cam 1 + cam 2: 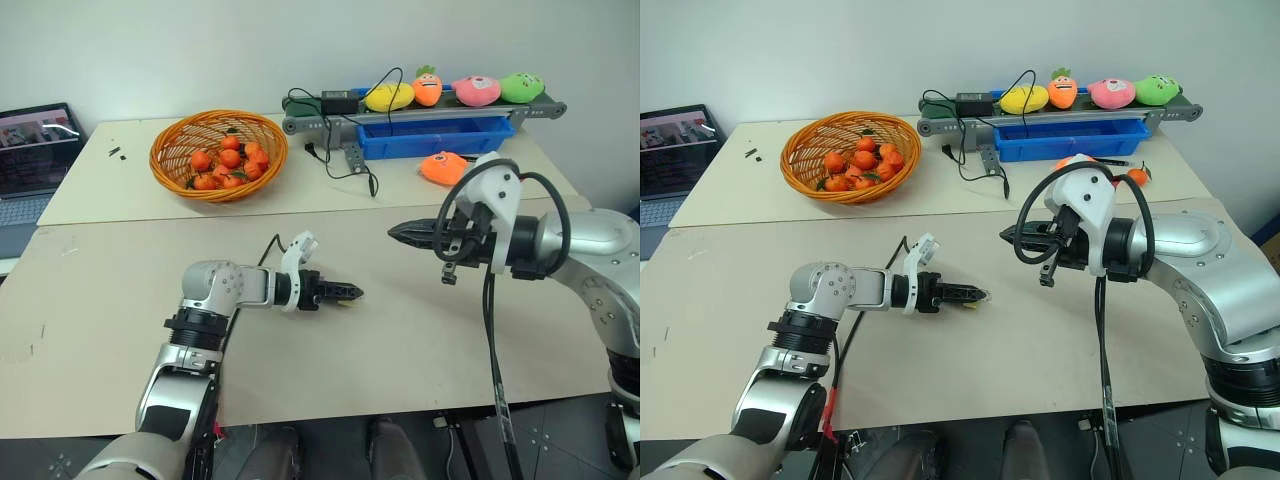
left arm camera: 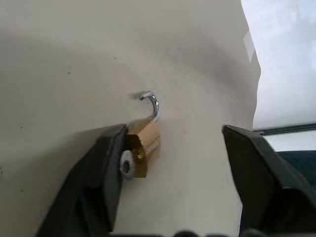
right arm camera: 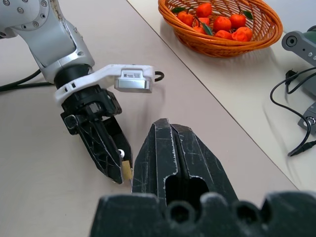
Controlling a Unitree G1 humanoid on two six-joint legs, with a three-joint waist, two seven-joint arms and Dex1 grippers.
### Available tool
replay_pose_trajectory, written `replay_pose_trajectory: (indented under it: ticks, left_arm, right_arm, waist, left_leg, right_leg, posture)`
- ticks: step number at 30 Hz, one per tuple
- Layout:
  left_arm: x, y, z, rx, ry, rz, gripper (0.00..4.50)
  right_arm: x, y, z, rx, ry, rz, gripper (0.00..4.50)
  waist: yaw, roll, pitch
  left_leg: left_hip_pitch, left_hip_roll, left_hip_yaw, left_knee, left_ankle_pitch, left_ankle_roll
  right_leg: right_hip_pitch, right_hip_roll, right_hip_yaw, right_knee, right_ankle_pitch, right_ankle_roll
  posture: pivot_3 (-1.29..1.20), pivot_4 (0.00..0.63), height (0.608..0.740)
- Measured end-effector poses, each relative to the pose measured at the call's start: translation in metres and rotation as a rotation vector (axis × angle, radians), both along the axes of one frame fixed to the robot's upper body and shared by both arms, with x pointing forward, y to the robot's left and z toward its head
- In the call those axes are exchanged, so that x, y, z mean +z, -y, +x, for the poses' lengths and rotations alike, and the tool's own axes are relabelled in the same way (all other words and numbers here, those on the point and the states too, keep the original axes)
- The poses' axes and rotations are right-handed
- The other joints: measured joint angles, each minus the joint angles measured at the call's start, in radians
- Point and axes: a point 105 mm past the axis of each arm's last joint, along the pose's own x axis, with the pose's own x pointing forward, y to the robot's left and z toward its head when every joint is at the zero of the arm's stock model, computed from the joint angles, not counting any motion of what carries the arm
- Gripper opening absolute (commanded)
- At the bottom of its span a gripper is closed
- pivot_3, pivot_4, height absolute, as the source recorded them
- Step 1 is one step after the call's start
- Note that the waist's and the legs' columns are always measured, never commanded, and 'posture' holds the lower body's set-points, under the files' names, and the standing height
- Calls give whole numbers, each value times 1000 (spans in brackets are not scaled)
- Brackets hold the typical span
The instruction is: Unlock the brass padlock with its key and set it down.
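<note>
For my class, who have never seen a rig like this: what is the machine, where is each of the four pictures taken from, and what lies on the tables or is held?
It is a two-armed humanoid robot. Two pictures come from its head, looking down over its arms; the other two from a camera on each wrist. The left gripper is low over the table, its fingers spread wide, with the brass padlock lying against one finger, shackle swung open. The right gripper hangs higher, shut, with nothing visible in it. Farther back are a basket of tangerines, a blue tray and plush toys on a small conveyor.
</note>
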Motion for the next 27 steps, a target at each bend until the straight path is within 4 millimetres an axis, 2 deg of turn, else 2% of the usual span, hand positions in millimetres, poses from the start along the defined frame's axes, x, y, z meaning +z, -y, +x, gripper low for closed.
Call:
replay_pose_trajectory:
  ticks: [2, 5, 8, 13, 17, 20, 22, 27]
  left_arm:
    - [2, -7, 2, 10, 16, 16, 4488]
    - [3, -31, 8, 62, 41, 75, 4488]
    - [5, -46, 11, 87, 74, 125, 4488]
    - [15, -62, 15, 85, 192, 177, 4488]
    - [42, -57, 3, -62, 491, 158, 4488]
    - [58, -58, 5, -124, 757, 269, 4488]
    - [61, -65, 5, -143, 831, 308, 4488]
    - [66, -79, -11, -302, 978, 377, 4488]
  right_arm:
    - [0, 0, 0, -2, -1, 0, 0]
    - [0, 1, 1, -6, -1, -1, 0]
    - [0, 1, 1, -6, 2, -3, 0]
    - [-1, 1, 2, -3, 1, -1, 0]
    - [-1, 0, 2, -1, 0, 0, 0]
    - [-10, 7, -2, 0, -36, -36, 0]
    - [-14, 10, -3, -1, -57, -51, 0]
    - [-35, 31, -7, -36, -137, -134, 0]
  waist:
    - [-3, 0, 0]
    - [-5, 0, 0]
    - [0, 0, 0]
    - [1, 0, 0]
    - [1, 0, 0]
    - [6, 0, 0]
    - [9, 0, 0]
    - [8, 0, 0]
  left_leg:
    - [1, 1, 1, 0, 0, 0]
    - [3, 2, 3, 0, 0, 0]
    - [2, 1, 3, 0, 0, 0]
    - [1, 1, 3, -1, 0, 0]
    - [-1, 1, 3, -2, -1, 1]
    - [-1, 1, 3, -3, -1, 2]
    - [-2, 1, 3, -3, -1, 2]
    - [-2, 1, 4, -3, -2, 4]
  right_leg:
    - [0, 0, 1, 0, 0, 0]
    - [0, 2, 3, 0, 0, 0]
    - [0, 2, 3, 0, 0, 0]
    - [-1, 2, 3, 0, 0, 0]
    - [-2, 1, 3, 0, 0, 0]
    - [-2, 1, 3, -2, 0, 0]
    - [-2, 1, 3, -2, 0, 0]
    - [-2, 1, 3, -3, 0, 0]
  posture:
    - [0, 150, 737]
    - [0, 150, 737]
    - [0, 150, 737]
    - [0, 150, 737]
    - [0, 150, 737]
    - [0, 150, 737]
    - [0, 150, 737]
    - [0, 150, 737]
